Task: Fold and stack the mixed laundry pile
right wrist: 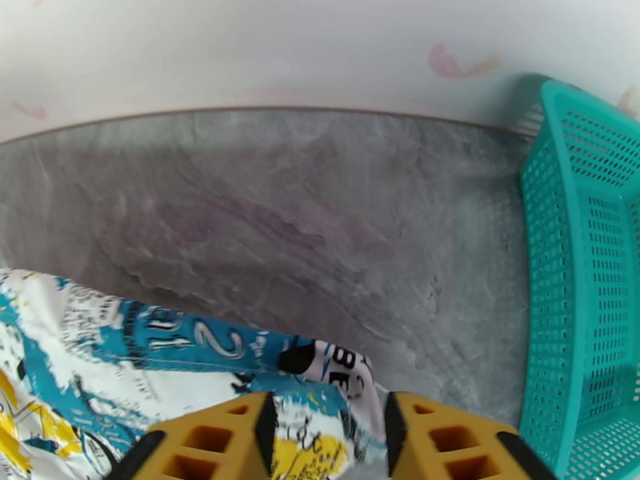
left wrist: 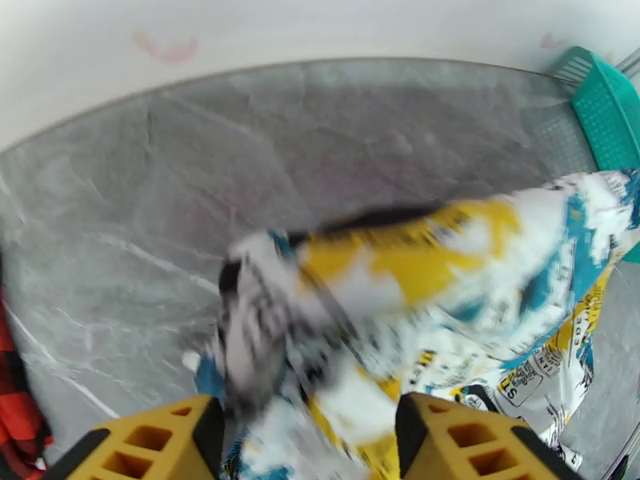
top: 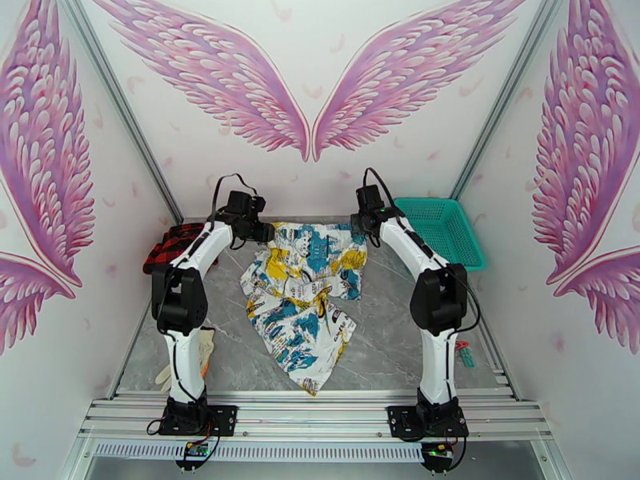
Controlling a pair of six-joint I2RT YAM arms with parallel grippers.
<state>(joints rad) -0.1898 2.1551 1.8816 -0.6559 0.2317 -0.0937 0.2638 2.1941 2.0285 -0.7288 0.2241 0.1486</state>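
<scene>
The white garment [top: 308, 306] with blue, yellow and teal print lies spread across the middle of the grey table, its far edge running between my two grippers. My left gripper [top: 268, 231] is at the garment's far-left corner. In the left wrist view its yellow fingers [left wrist: 160, 442] stand wide apart, and the cloth [left wrist: 416, 266] between them is blurred. My right gripper [top: 358, 226] is at the far-right corner. Its fingers [right wrist: 448, 438] are parted over the cloth corner [right wrist: 320, 370]. The red-and-black check shirt [top: 172, 243] lies bunched at the far left, with its edge [left wrist: 16, 410] visible.
A teal mesh basket [top: 444, 230] stands at the far right by the wall, close to my right gripper [right wrist: 330, 434]. A beige glove-like cloth [top: 206, 350] lies behind the left arm's base. A small red and teal item [top: 464, 354] sits near the right edge.
</scene>
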